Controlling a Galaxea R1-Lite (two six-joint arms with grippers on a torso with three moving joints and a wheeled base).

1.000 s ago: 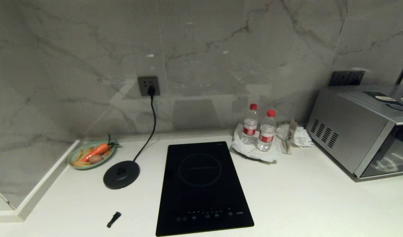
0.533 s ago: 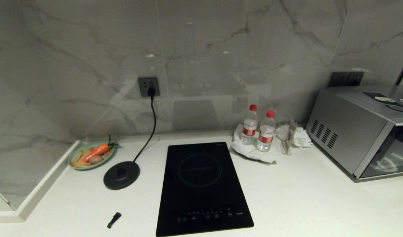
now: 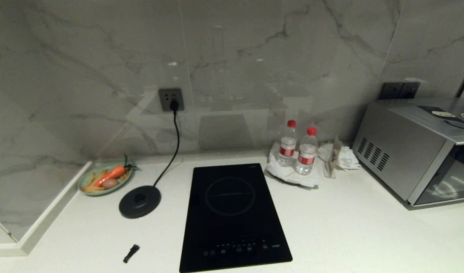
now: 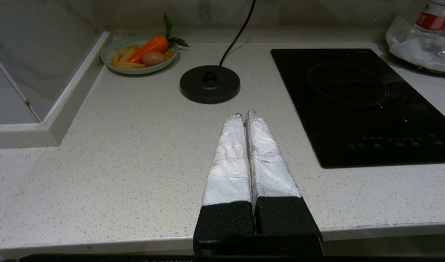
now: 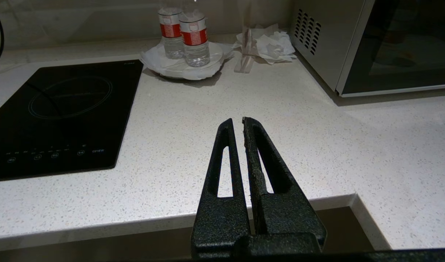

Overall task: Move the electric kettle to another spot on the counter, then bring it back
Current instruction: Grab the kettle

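Observation:
The electric kettle is out of view in every picture. The white speckled counter (image 3: 349, 227) runs across the head view, and neither arm shows there. In the left wrist view my left gripper (image 4: 244, 114) hovers over the counter (image 4: 117, 153) near its front edge. Its tape-wrapped fingers are pressed together, shut on nothing, and point toward the empty round black base disc (image 4: 209, 83). In the right wrist view my right gripper (image 5: 237, 119) is shut and empty above the counter (image 5: 193, 120), to the right of the hob.
The base disc (image 3: 140, 201) has a cord (image 3: 176, 140) to a wall socket. A black induction hob (image 3: 232, 216) lies in the middle. A plate of vegetables (image 3: 105, 178) sits back left, two water bottles (image 3: 298, 151) back right, a silver oven (image 3: 417, 148) far right. A small black piece (image 3: 131, 253) lies front left.

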